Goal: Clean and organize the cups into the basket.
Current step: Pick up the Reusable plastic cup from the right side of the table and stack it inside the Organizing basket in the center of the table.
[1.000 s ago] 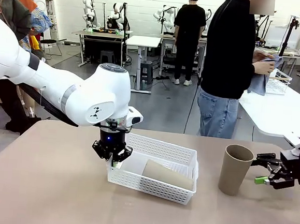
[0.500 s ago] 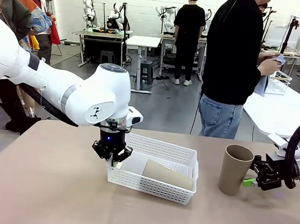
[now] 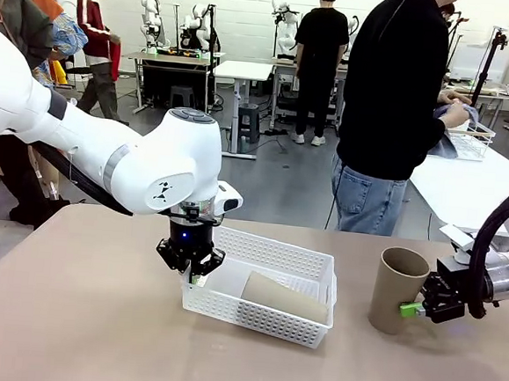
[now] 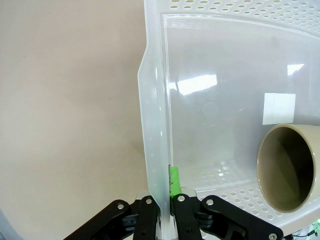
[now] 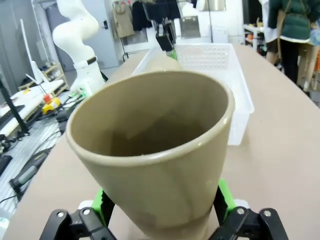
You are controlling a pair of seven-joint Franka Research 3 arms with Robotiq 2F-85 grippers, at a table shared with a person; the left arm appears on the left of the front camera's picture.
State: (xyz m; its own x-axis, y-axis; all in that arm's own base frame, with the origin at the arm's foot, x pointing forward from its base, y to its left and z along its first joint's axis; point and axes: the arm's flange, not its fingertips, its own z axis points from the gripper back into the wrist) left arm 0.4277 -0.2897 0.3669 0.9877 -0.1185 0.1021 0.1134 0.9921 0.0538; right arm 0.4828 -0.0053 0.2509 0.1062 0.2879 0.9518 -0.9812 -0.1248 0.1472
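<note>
1. Cups are seen in two places. The lying cup (image 3: 286, 297) is inside the basket (image 3: 272, 245), and the upright cup (image 3: 398, 290) stands on the surface (image 3: 75, 335) to the basket's right, apart from it.
2. At the far left, the left arm (image 3: 151, 160) is bent down over the basket's left end. The left gripper (image 3: 190, 272) is held vertical and clamped narrowly on that end wall, one finger on each side of it. In the left wrist view the left gripper (image 4: 165, 197) is cut off by the bottom edge.
3. The lying cup (image 4: 287, 170) is partly screened by the basket's mesh front wall, and its mouth is turned toward the clamped end.
4. Bare surface is left in front of the basket and to its left.
5. The right gripper (image 3: 422, 308) is held level at the upright cup (image 5: 155, 165), with green pads (image 5: 223, 200) seen at both sides of the cup's lower body. Whether it is gripped cannot be told. The right arm (image 3: 496, 254) is cut off at the picture's edge.
</note>
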